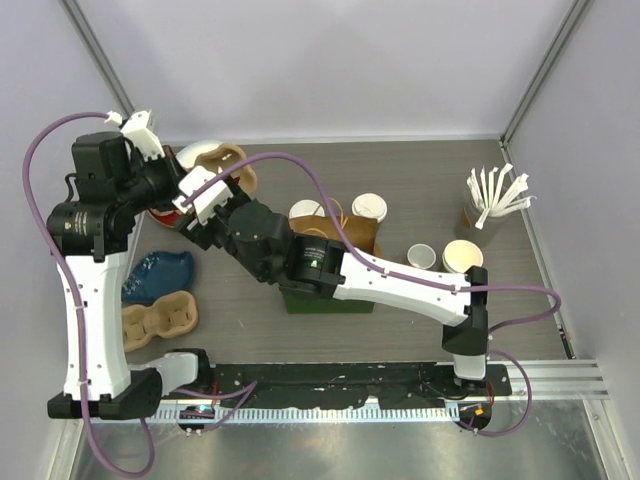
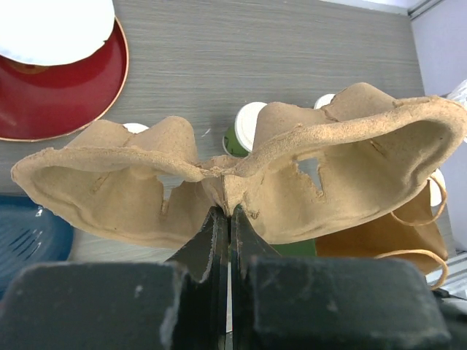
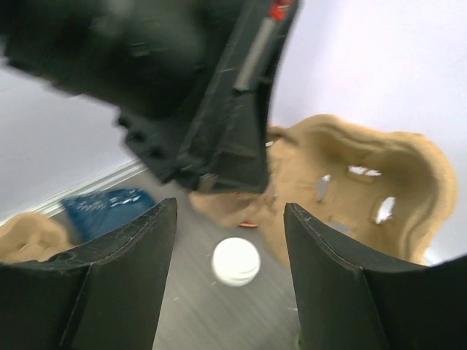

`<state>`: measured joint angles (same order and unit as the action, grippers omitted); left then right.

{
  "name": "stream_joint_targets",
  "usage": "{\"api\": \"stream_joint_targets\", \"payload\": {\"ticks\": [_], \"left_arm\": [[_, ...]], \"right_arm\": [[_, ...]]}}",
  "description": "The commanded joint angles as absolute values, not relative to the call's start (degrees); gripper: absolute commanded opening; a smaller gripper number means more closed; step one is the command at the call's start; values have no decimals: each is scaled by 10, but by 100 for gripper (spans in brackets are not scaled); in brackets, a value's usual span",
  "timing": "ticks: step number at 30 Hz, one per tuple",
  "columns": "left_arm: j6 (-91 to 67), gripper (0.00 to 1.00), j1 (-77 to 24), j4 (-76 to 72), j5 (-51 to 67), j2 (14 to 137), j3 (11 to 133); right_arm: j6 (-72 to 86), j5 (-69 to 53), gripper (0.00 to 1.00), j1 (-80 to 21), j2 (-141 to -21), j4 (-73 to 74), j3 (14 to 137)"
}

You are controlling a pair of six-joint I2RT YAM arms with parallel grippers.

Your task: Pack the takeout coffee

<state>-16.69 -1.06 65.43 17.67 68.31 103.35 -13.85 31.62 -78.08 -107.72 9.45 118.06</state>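
The left gripper [image 2: 225, 219] is clamped shut on the centre ridge of a brown pulp cup carrier [image 2: 343, 157] and holds it above the table [image 1: 400, 170]. The right gripper [image 3: 230, 210] has its fingers spread and grasps nothing. It sits just beside the carrier. The takeout coffee stands on the table, apart from both grippers: one lidded cup [image 1: 306, 211] and a second lidded cup [image 1: 368, 206], side by side at a brown paper bag [image 1: 360, 238].

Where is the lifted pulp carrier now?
Top view, rear left: the carrier is pinched at its centre by the left fingers, near the red plate, right gripper alongside.
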Motion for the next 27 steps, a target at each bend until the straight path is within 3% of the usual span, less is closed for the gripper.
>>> {"api": "stream_joint_targets", "payload": {"ticks": [1, 12, 14, 22, 27], "left_arm": [[-212, 0, -12, 615, 212, 657, 1025], [-224, 0, -12, 613, 230, 652, 1032], [-224, 0, -12, 613, 236, 650, 1031], [-230, 0, -12, 615, 250, 650, 1040], [-232, 0, -12, 613, 263, 650, 1042]], "right_arm": [[-221, 395, 66, -769, -1099, -17, 1183], [-276, 412, 66, -755, -1136, -35, 1183], [-286, 431, 58, -749, -1138, -46, 1181], [-323, 460, 45, -733, -1148, -59, 1179], [-316, 461, 26, -728, -1150, -55, 1174]]}}
